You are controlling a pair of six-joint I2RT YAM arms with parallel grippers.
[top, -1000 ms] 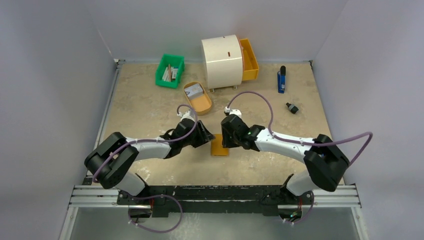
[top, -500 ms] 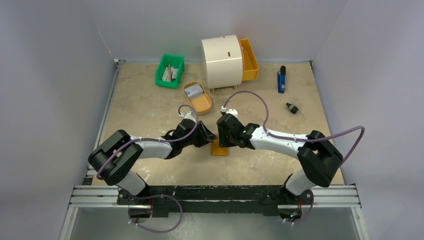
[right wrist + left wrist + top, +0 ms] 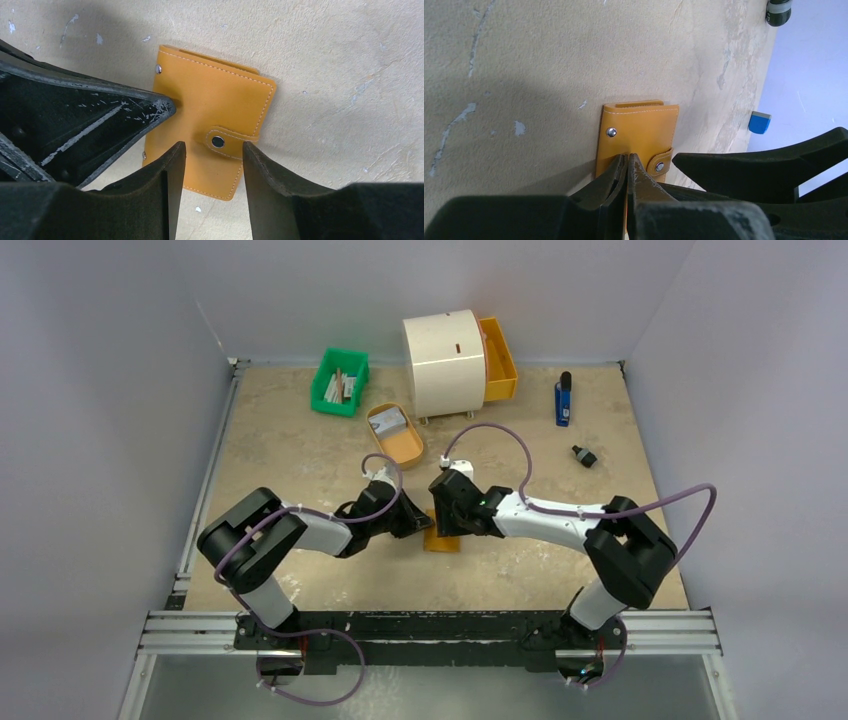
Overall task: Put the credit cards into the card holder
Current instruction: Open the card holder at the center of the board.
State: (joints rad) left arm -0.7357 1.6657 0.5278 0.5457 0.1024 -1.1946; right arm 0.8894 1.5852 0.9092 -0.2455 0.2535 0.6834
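On the counter (image 3: 300, 460) the left hand (image 3: 627, 159), closed tight, touches its tips to the edge of the card holder (image 3: 220, 100), which lies flat and snapped shut. The right hand (image 3: 214, 146) stands open astride the strap. Farther back, the oval tray (image 3: 405, 448) holds the credit cards (image 3: 390, 421), their print too small to read.

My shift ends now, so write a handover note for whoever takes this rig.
Left gripper: jaws shut, tips on the card holder; pinch unconfirmed.
Right gripper: jaws open, straddling the snap strap.
Card holder lies snapped closed on the table between both grippers.
A credit card sits in the oval orange tray, farther back.
Done: nothing stowed. Left: unsnap, open, fetch cards, insert.
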